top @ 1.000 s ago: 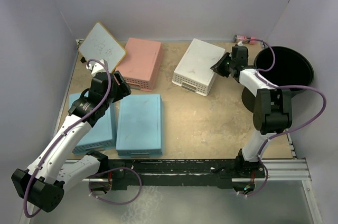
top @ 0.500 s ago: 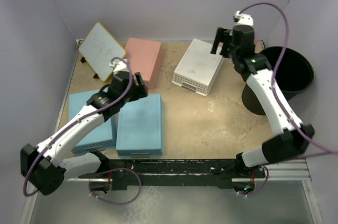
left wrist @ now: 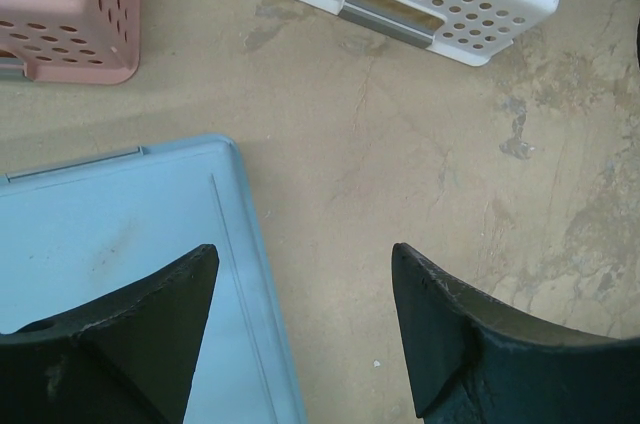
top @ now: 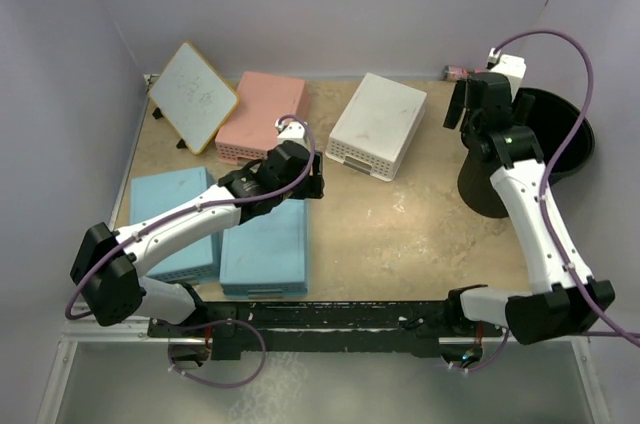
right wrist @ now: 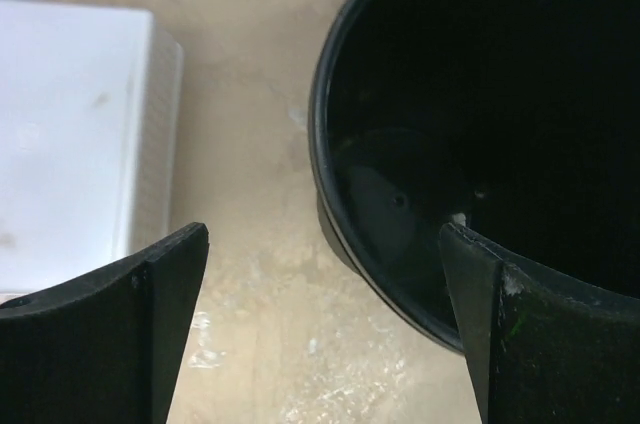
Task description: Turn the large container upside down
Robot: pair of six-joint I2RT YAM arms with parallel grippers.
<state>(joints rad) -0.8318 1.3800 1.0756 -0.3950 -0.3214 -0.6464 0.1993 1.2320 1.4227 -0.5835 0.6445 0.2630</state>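
The large container (top: pixel 563 132) is a round black tub standing mouth up at the table's right edge; its dark inside (right wrist: pixel 480 114) fills the upper right of the right wrist view. My right gripper (top: pixel 468 110) hangs open above the tub's left rim (right wrist: pixel 322 234). One finger is over the inside of the tub and the other over the bare table, and neither touches anything. My left gripper (top: pixel 312 184) is open and empty (left wrist: pixel 304 249) over the far right corner of a blue basket (left wrist: pixel 120 234), well away from the tub.
Two blue baskets (top: pixel 265 234) (top: pixel 172 226) lie upside down at the front left. A pink basket (top: pixel 266 114) and a tilted whiteboard (top: pixel 192 94) are at the back left. A white perforated basket (top: pixel 378 126) lies just left of the right gripper.
My right gripper has opened wide and swung from beside the white basket to the tub's left rim. My left arm has reached right, from the left blue basket to the right one's far corner.
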